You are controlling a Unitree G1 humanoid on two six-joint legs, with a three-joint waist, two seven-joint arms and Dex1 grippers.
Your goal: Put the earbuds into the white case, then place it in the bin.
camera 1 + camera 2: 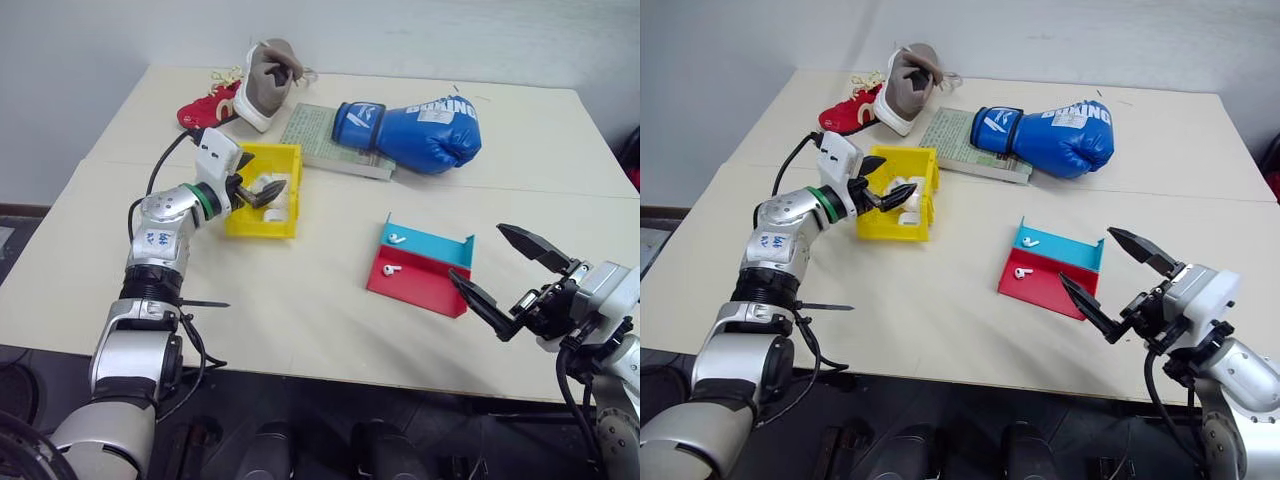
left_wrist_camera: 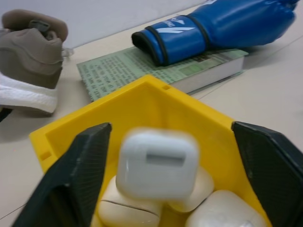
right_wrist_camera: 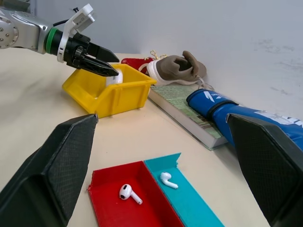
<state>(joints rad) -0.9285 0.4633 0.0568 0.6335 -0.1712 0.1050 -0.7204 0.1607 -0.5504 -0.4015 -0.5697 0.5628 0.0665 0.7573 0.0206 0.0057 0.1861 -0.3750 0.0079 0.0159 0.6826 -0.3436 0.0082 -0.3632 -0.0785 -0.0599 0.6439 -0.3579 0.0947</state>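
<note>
The left gripper [image 1: 268,192] reached over the yellow bin [image 1: 238,222], its fingers [image 2: 71,179] spread wide and holding nothing. In the left wrist view a white case [image 2: 157,164] showed between the spread fingers, blurred, just above other white cases [image 2: 222,212] lying in the bin; whether it rested on them could not be told. Behind the bin on the desk [image 1: 300,300] lay a red shoe [image 1: 207,107] and a brown shoe [image 1: 266,80], then a green book [image 1: 325,135] with a blue boxing glove [image 1: 415,130] on its edge. Further right stood a red-and-teal tray [image 1: 420,285] holding two earbuds, one [image 1: 398,238] in the teal part and the other [image 1: 390,269] in the red part. The right gripper [image 1: 502,280] hovered near the desk's front edge, just beside the tray, its fingers [image 1: 535,247] spread wide and empty
</note>
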